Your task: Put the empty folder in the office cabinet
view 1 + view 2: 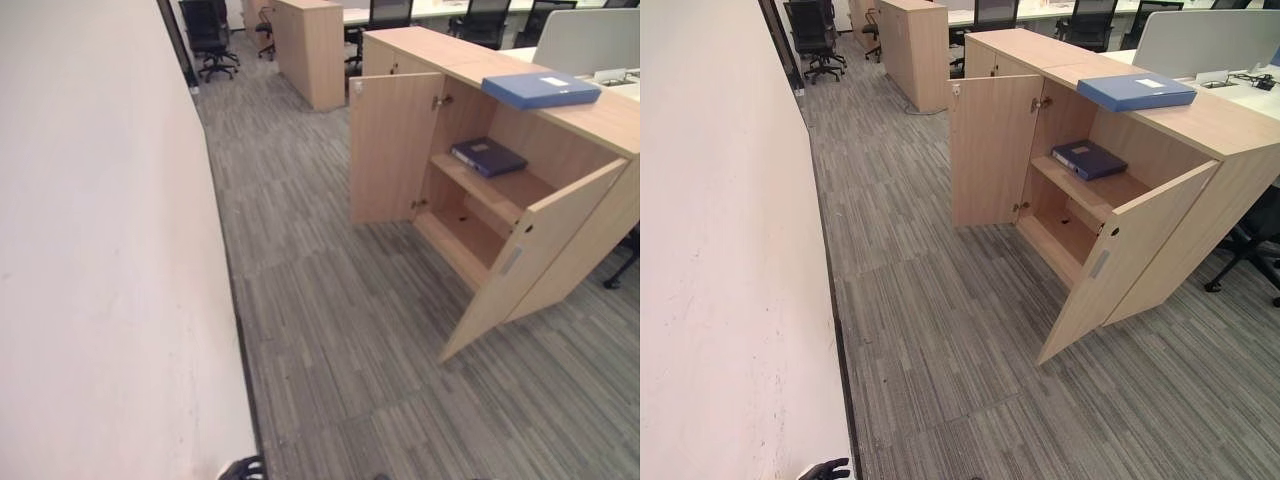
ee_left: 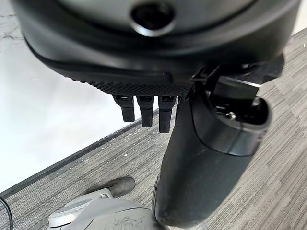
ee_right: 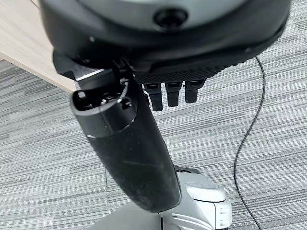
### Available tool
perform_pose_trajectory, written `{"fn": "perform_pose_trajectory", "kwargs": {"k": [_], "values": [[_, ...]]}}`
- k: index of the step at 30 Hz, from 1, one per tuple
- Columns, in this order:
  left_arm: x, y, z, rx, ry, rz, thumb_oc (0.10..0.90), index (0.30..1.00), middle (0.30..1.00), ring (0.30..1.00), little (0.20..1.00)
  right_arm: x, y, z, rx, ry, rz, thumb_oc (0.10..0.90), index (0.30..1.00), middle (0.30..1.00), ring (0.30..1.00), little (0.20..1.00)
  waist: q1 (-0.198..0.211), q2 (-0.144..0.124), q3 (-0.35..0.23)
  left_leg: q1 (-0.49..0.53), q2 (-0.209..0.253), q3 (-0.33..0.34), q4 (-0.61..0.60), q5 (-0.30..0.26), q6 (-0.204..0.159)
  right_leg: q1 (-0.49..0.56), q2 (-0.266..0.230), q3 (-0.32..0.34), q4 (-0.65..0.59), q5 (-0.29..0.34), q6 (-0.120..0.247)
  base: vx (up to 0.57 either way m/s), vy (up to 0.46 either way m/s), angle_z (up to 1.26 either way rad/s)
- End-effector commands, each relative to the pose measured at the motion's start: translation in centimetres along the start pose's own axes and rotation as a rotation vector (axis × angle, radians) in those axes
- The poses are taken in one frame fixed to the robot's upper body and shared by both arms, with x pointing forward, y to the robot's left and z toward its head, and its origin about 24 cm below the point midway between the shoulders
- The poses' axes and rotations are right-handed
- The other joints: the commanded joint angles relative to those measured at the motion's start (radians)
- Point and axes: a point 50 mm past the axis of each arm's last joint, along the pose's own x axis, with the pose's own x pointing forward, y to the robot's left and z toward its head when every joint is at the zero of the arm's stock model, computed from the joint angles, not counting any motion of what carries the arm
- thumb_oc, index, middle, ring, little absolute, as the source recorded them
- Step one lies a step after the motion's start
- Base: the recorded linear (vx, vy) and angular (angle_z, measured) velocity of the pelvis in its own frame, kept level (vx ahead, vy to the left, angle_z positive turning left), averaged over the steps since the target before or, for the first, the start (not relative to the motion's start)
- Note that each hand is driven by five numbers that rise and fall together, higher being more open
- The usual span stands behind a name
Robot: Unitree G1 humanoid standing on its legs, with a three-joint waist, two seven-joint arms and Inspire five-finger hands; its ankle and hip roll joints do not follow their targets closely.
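Atop wood-grain cabinet: flat blue folder; left hand, right hand relaxed, empty.

cabinet open — folder on top

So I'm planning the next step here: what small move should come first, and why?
Probably step toward the cabinet and raise a hand to the blue folder lying on its top. Both doors stand open, a darker folder lies on the shelf, and the left robot hand and right robot hand hang empty over the carpet.
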Motion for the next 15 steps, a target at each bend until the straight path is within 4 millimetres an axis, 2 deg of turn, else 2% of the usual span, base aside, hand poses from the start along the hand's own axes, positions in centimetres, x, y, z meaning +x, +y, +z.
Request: {"fn": "perform_pose_trajectory", "kwargs": {"k": [1, 2, 3, 5, 6, 8, 11, 13, 14, 15], "values": [[0.6, 0.7, 2.9, 0.037, -0.073, 0.01, 0.8, 0.9, 0.9, 0.9, 0.9, 0.1, -2.7, 1.0, -0.037, -0.014, -0.076, 0.8, 0.9, 0.9, 0.9, 0.9, 0.009, -0.011, 0.041, -0.034, 0.032, -0.108, 0.088, -0.066, -0.057, 0.013, 0.01, 0.055, 0.061, -0.122, 0.045, 0.02, -0.068, 0.01], [0.6, 0.7, 3.2, 0.033, -0.08, 0.012, 0.8, 0.9, 0.9, 0.9, 0.9, 0.1, -2.8, 1.0, -0.033, -0.012, -0.08, 0.8, 0.9, 0.9, 0.9, 0.9, 0.008, -0.012, 0.054, -0.051, 0.033, -0.106, 0.143, -0.088, -0.067, 0.018, 0.01, 0.057, 0.066, -0.134, 0.041, 0.02, -0.068, 0.0], [0.6, 0.7, 3.2, 0.033, -0.08, 0.012, 0.8, 0.9, 0.9, 0.9, 0.9, 0.1, -2.8, 1.0, -0.033, -0.012, -0.08, 0.8, 0.9, 0.9, 0.9, 0.9, 0.007, -0.012, 0.053, -0.053, 0.033, -0.106, 0.146, -0.089, -0.067, 0.017, 0.01, 0.057, 0.066, -0.134, 0.041, 0.01, -0.081, 0.02], [0.6, 0.8, 3.5, 0.029, -0.093, 0.011, 0.8, 0.9, 0.9, 0.9, 0.9, 0.1, -3.1, 0.8, -0.019, -0.011, -0.085, 0.8, 0.9, 0.9, 0.9, 0.9, 0.005, -0.015, 0.068, -0.099, 0.034, -0.093, 0.23, -0.1, -0.09, 0.017, 0.009, 0.057, 0.075, -0.14, 0.034, -0.04, -0.083, 0.08], [0.7, 0.9, 4.8, 0.03, -0.13, 0.016, 0.8, 0.9, 0.9, 0.9, 0.9, 0.1, -3.5, 1.3, 0.002, -0.03, -0.102, 0.8, 0.9, 0.9, 0.9, 0.9, -0.002, -0.022, 0.102, -0.192, 0.049, -0.052, 0.378, -0.029, -0.13, 0.027, -0.006, 0.046, 0.081, -0.137, 0.027, -0.04, -0.105, 0.14], [0.7, 1.1, 5.0, 0.015, -0.136, 0.028, 0.8, 0.9, 0.9, 0.9, 0.9, 0.1, -3.8, 1.2, 0.01, -0.023, -0.11, 0.8, 0.9, 0.9, 0.9, 0.9, -0.006, -0.03, 0.11, -0.255, 0.073, -0.022, 0.499, 0.012, -0.134, 0.035, -0.015, 0.042, 0.085, -0.141, 0.017, 0.0, -0.081, 0.31], [0.8, 1.2, 5.2, -0.002, -0.141, 0.038, 0.8, 0.9, 0.9, 0.9, 0.9, 0.0, -4.0, 0.7, 0.019, -0.005, -0.116, 0.8, 0.9, 0.9, 0.9, 0.9, -0.003, -0.034, 0.113, -0.312, 0.087, 0.004, 0.52, 0.034, -0.122, 0.053, -0.023, 0.036, 0.084, -0.149, 0.01, 0.11, -0.045, 0.12], [0.7, 1.2, 5.2, -0.009, -0.14, 0.035, 0.8, 0.9, 0.9, 0.9, 0.9, 0.0, -4.3, 0.2, 0.033, 0.012, -0.123, 0.8, 0.9, 0.9, 0.9, 0.9, 0.01, -0.03, 0.109, -0.348, 0.084, 0.016, 0.431, 0.021, -0.111, 0.077, -0.024, 0.035, 0.075, -0.166, 0.014, 0.29, 0.018, -0.07], [0.7, 1.0, 4.5, 0.0, -0.122, 0.03, 0.8, 0.9, 0.9, 0.9, 0.9, 0.0, -4.6, 0.0, 0.043, 0.02, -0.129, 0.8, 0.9, 0.9, 0.9, 0.9, 0.03, -0.008, 0.107, -0.363, 0.082, -0.002, 0.278, 0.075, -0.106, 0.111, -0.009, 0.051, 0.07, -0.196, 0.018, 0.32, 0.058, 0.04], [0.7, 1.0, 4.5, 0.001, -0.121, 0.029, 0.8, 0.9, 0.9, 0.9, 0.9, -0.1, -4.6, 0.0, 0.043, 0.021, -0.129, 0.8, 0.9, 0.9, 0.9, 0.9, 0.03, -0.013, 0.11, -0.352, 0.077, 0.0, 0.266, 0.079, -0.105, 0.116, -0.015, 0.05, 0.071, -0.201, 0.018, 0.36, 0.081, 0.1]]}}
